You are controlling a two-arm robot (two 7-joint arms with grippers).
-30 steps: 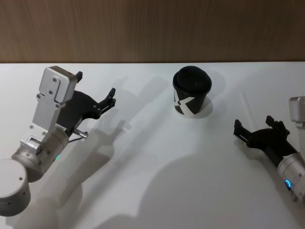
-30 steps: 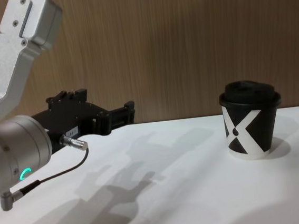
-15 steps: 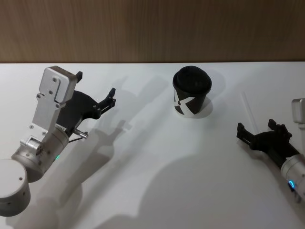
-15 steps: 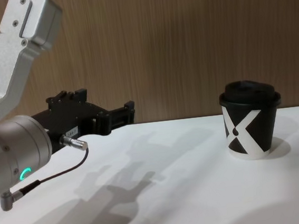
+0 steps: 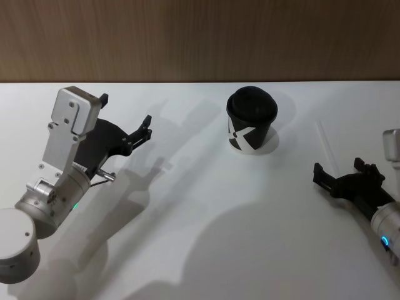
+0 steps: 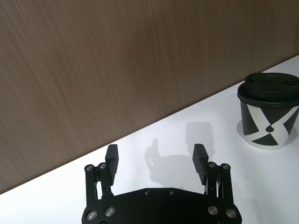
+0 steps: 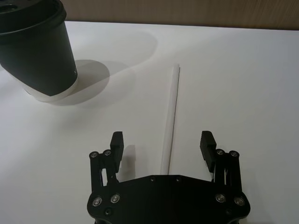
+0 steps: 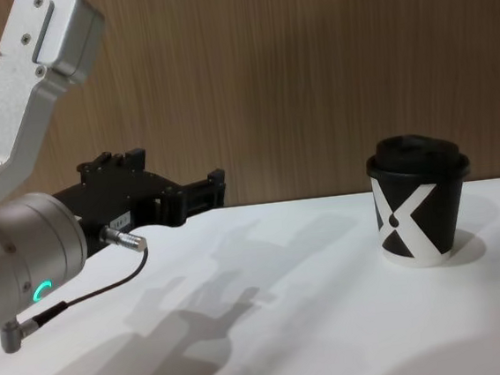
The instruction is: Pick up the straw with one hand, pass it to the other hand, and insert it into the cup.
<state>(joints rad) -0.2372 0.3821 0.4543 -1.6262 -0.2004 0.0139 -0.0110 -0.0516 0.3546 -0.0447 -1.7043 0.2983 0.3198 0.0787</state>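
The white straw (image 5: 326, 145) lies flat on the table, to the right of the cup (image 5: 250, 127), which is black with a white mark and a domed lid. My right gripper (image 5: 339, 167) hovers open at the straw's near end. In the right wrist view the straw (image 7: 171, 116) runs lengthwise between the spread fingers of that gripper (image 7: 162, 138), and the cup (image 7: 38, 51) stands off to one side. My left gripper (image 5: 125, 109) is open and holds nothing, held above the table far left of the cup. The chest view shows the left gripper (image 8: 178, 172) and the cup (image 8: 421, 202).
The white table (image 5: 200, 206) ends at a wooden wall (image 5: 200, 37) right behind the cup. The left wrist view shows the open left gripper (image 6: 156, 151) facing that wall, with the cup (image 6: 270, 116) off to its side.
My right gripper has drawn back toward me and slightly right, uncovering more of the straw. The left arm, the cup and the straw have stayed put.
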